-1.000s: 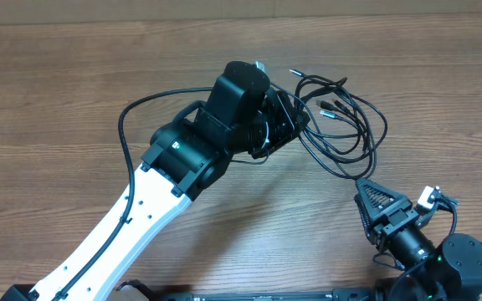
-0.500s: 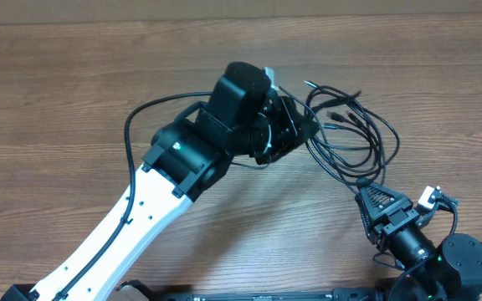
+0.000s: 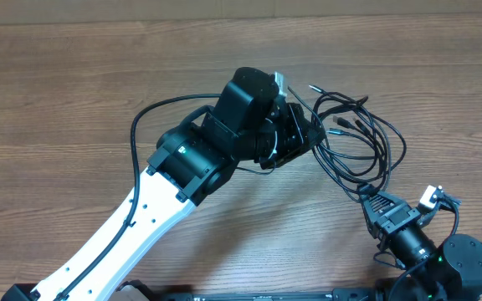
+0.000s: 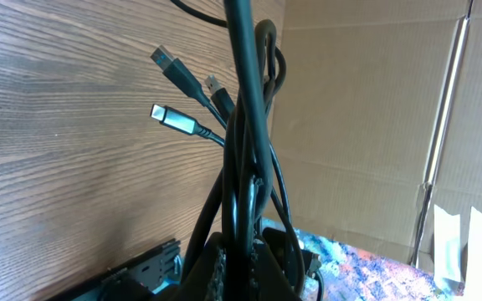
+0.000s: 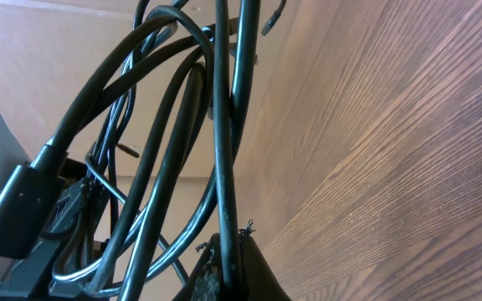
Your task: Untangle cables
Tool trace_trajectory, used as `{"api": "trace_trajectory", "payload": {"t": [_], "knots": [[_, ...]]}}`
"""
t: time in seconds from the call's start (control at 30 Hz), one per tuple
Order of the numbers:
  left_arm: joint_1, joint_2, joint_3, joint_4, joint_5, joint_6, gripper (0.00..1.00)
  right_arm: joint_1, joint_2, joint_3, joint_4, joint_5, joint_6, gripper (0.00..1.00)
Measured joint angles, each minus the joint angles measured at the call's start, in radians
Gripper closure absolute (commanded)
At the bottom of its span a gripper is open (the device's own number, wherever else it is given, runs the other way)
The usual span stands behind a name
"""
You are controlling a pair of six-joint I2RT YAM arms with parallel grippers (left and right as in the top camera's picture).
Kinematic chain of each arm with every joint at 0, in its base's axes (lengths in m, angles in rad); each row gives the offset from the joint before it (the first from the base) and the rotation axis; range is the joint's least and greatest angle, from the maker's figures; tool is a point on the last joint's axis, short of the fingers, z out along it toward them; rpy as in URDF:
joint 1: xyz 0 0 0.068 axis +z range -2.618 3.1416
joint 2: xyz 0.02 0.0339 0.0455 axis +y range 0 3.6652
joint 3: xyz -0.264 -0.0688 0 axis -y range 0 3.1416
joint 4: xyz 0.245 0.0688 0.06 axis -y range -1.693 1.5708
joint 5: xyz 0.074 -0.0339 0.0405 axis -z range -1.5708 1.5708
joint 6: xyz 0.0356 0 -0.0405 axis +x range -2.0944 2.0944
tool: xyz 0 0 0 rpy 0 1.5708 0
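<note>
Separating the tangle between the two arms was, in my judgement, the step in hand. The cables (image 3: 365,138) hung as one loose knot of loops above the wooden table (image 3: 74,92), right of centre, strung between both pincers.

The left gripper (image 3: 308,140) sat at the knot's left edge. In the left wrist view its fingers were pressed together on a thick bunch of strands rising out of them, with three plug ends fanned free beyond, one of them a silvery tip (image 4: 168,118).

The right gripper (image 3: 368,197) sat below the knot, nearer the robot's base. In the right wrist view it was pinching one strand, possibly two, at the very tip of its fingers, with the other loops crossing loose above. From overhead, slack loops bulged out to the right, so I did not read the span as taut.

Finding: no cord was separated yet.

Next move, as I assessed it: draw the pincers slowly apart and watch which loops slide. The left hold took in too many strands to free any single one, so it would likely call for a release and a regrip on one cord near its plug. The risk I noted was the whole knot dragging along, or the thin right-hand pinch slipping off
</note>
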State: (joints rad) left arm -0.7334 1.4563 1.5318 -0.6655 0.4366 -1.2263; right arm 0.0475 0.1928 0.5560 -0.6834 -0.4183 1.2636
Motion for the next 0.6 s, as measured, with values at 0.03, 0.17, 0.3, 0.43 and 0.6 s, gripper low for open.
{"api": "trace_trajectory", "payload": {"t": [0.03,0.17,0.3,0.43,0.6], "knots": [[0.000,0.000,0.000,0.000,-0.003,0.002,0.96,0.000,0.000,0.000,-0.005,0.000,0.001,0.96],[0.000,0.000,0.000,0.000,-0.032,0.003,0.96,0.000,0.000,0.000,-0.035,0.000,0.000,0.96],[0.012,0.000,0.000,-0.008,-0.063,0.005,0.96,0.000,0.000,0.000,-0.101,0.000,-0.003,0.96],[0.069,0.000,0.000,-0.038,-0.074,0.006,0.96,0.000,0.000,0.000,-0.187,0.020,-0.043,0.96],[0.146,0.001,0.000,-0.093,-0.073,0.006,0.96,0.000,0.000,0.000,-0.279,0.085,-0.111,0.96]]}}
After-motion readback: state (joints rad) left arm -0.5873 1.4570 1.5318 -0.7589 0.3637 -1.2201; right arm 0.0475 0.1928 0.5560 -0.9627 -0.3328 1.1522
